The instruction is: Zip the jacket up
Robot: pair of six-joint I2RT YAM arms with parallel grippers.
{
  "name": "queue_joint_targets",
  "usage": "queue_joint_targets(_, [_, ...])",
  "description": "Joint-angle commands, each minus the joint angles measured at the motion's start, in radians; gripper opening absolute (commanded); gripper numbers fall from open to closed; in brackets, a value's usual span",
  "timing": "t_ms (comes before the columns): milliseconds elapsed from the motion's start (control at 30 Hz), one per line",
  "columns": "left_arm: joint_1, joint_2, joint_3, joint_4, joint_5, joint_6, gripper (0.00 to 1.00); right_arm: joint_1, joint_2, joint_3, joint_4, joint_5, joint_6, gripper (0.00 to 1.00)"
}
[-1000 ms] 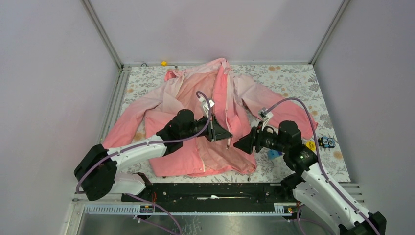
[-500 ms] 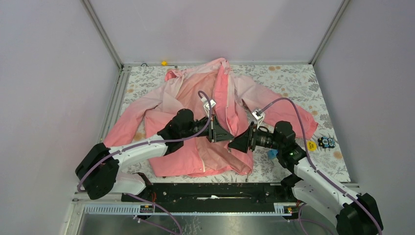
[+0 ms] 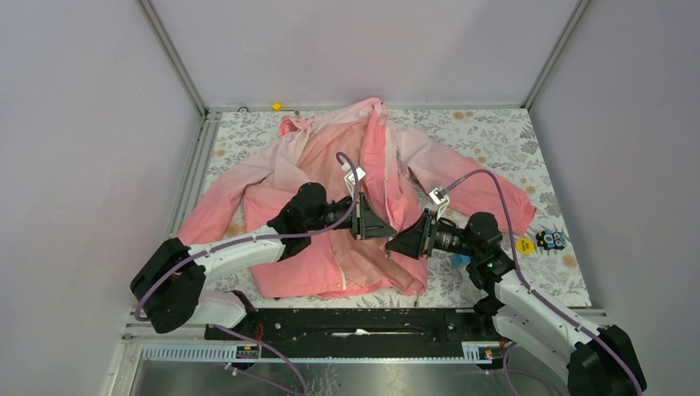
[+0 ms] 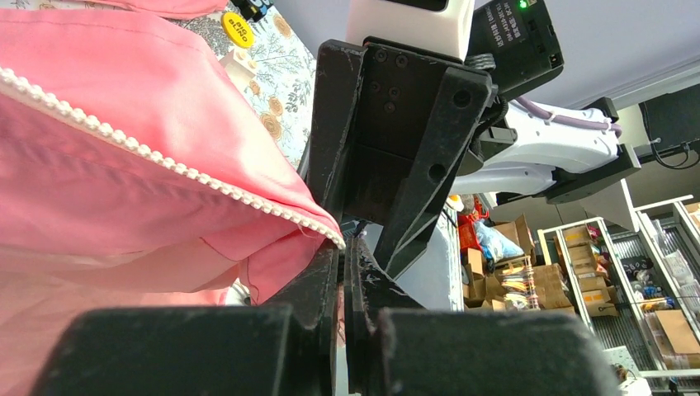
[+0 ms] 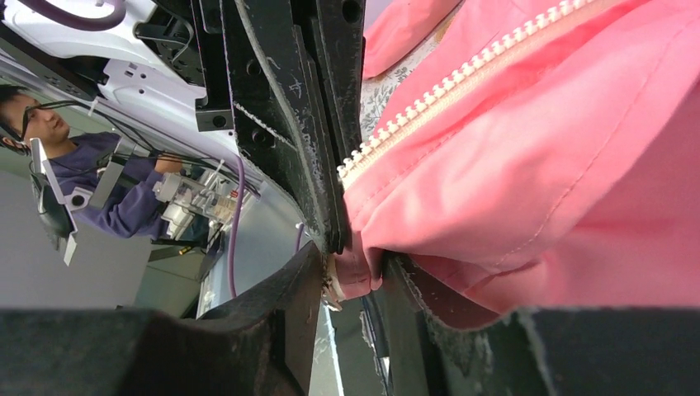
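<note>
Broadly, the jacket [image 3: 330, 165] lies spread open on the floral counter [image 3: 495, 132], with its collar toward the far wall, both sleeves thrown outward and the hem nearest the arm bases. Its fabric is thin, pale pink by the collar and deepening to coral at the hem and cuffs. The front is unzipped, the panels parted down the middle. A row of white zipper teeth [image 5: 446, 87] runs along one coral edge in the right wrist view.

The left arm [image 3: 239, 247] stretches in from the near left corner, well above the jacket's lower half. The right arm [image 3: 528, 301] comes from the near right, bent at the elbow, with its wrist turned leftward. The left tool [image 3: 381, 228] and right tool [image 3: 396, 244] meet almost tip to tip above the lower middle of the garment.

In the left wrist view that tool's fingers are pressed nearly together, with only a thin slit between them, pinching the end of a toothed fabric edge. The right tool's fingers sit narrowly apart, clamped on a bunched fold of coral cloth.
</note>
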Motion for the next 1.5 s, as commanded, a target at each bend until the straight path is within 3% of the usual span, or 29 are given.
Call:
queue_joint_targets(0, [0.008,0.003,0.009,0.101,0.04,-0.001,0.0,-0.003,-0.019,-0.006,0.066,-0.004,0.032,0.39])
queue_joint_targets(533, [0.012,-0.002,0.005,0.104,0.06,0.004,0.0,-0.003,-0.046,-0.075,0.199,0.041,0.182,0.36])
queue_joint_targets(800, [0.012,0.006,0.004,0.112,0.067,-0.001,0.0,-0.003,-0.025,-0.089,0.248,0.041,0.211,0.17])
queue_joint_targets(900, [0.012,0.007,0.005,0.115,0.069,-0.003,0.0,-0.003,-0.017,-0.095,0.263,0.043,0.212,0.0])
queue_joint_targets(1167, [0.012,0.005,0.016,0.103,0.084,-0.004,0.0,-0.003,0.027,-0.106,0.34,0.022,0.165,0.0])
queue_joint_targets(1300, [0.012,-0.011,0.026,0.056,0.072,0.021,0.0,-0.004,0.026,-0.048,0.156,0.057,0.091,0.31])
queue_joint_targets(1467, [0.012,-0.03,0.042,-0.047,0.036,0.075,0.0,-0.005,-0.07,-0.026,-0.003,0.082,0.028,0.35])
